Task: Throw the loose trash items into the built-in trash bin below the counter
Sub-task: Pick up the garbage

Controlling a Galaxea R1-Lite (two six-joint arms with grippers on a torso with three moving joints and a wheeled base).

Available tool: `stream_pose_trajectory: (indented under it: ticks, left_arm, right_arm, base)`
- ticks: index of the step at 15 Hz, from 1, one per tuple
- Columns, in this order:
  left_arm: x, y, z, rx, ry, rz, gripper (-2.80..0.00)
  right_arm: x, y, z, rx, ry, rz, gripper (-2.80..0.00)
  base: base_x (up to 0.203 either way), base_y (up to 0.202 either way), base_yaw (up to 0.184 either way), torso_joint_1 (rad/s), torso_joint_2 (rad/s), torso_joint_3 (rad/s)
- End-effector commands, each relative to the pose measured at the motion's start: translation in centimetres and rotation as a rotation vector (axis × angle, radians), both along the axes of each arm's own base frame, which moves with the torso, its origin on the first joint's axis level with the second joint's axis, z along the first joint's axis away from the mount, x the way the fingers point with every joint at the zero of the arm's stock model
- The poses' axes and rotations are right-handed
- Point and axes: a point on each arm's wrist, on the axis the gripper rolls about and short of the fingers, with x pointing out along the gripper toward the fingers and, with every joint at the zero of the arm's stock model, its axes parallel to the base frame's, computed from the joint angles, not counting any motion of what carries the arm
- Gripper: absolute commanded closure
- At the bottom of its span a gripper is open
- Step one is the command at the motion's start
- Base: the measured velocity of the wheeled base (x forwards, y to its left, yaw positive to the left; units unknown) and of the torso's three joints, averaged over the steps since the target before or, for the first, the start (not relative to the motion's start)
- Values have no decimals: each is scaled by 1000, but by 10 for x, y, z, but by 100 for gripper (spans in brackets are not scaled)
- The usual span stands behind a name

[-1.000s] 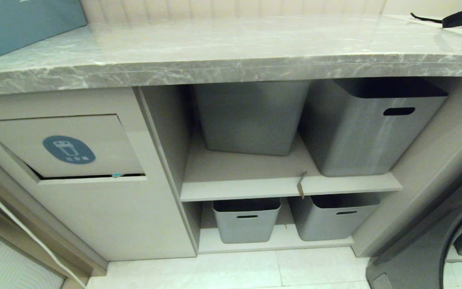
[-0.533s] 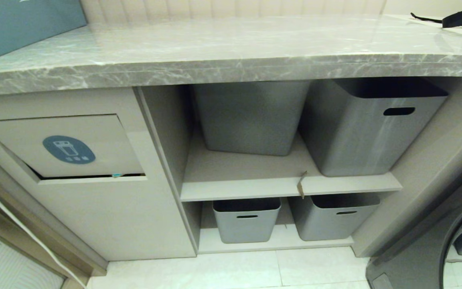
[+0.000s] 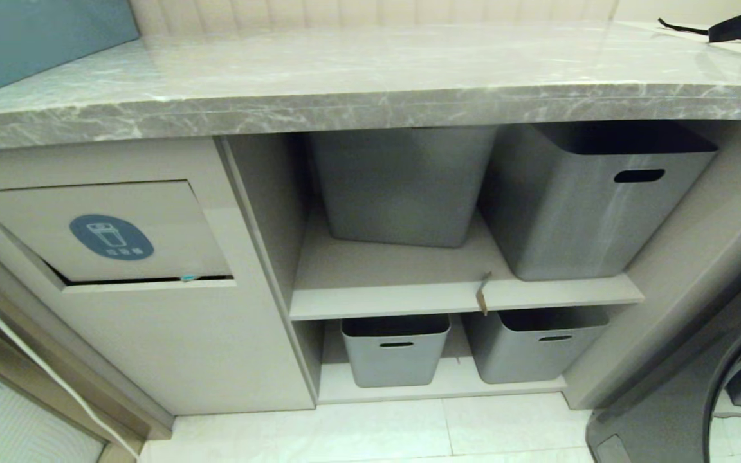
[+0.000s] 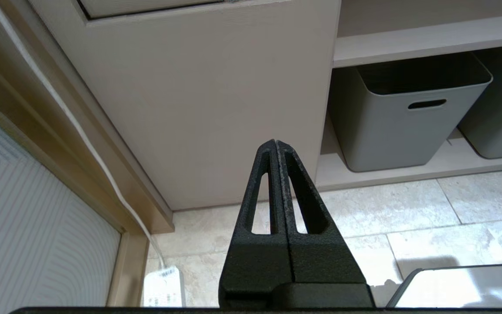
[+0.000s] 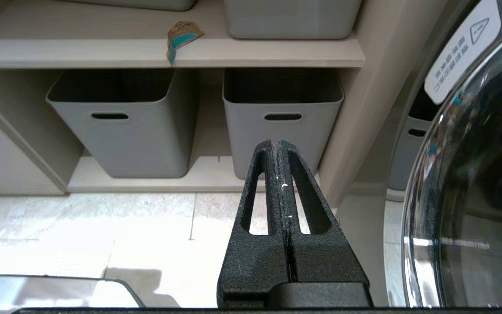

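Nothing among the objects has moved since the earlier frame; only the whole head view has slid slightly, so the camera shifted, not the goods. Both arms hang low before the cabinet, outside the head view. The left gripper [image 4: 276, 144] points at the beige cabinet front, jaws clenched on nothing; the right gripper [image 5: 276, 144] faces the lower shelf, jaws likewise clenched and empty. That posture suits a parked stance, not a reach.

One cardboard scrap [image 3: 484, 294], tan with a teal side, overhangs the front lip of the middle shelf [image 3: 409, 302] between the grey tubs [image 3: 396, 350], where it is easy to approach from the front. The trash bin flap [image 3: 103, 231] sits left of the shelves under the bench [image 3: 370, 71], slightly ajar at its lower edge; a teal speck there is possibly another scrap caught in the gap. A black strap [image 3: 740, 29] lies at the bench's far right.
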Motion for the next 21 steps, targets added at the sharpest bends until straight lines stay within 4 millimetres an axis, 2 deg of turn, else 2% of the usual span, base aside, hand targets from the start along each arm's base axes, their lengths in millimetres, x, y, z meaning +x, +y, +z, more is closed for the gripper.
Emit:
stream_pose_trajectory:
  ticks: [1, 13, 21]
  left_arm:
    - [0, 0, 0, -2, 2, 1, 0]
    - [0, 0, -1, -1, 4, 1, 0]
    - [0, 0, -1, 7, 4, -1, 0]
  right_arm:
    - [0, 0, 0, -7, -1, 2, 0]
    - [0, 0, 0, -6, 1, 4, 0]
    - [0, 0, 0, -12, 1, 6, 0]
  base:
    - [-162, 0, 4, 6, 2, 2]
    - [-191, 0, 2, 0, 3, 2]
    - [-7, 0, 0, -1, 0, 1]
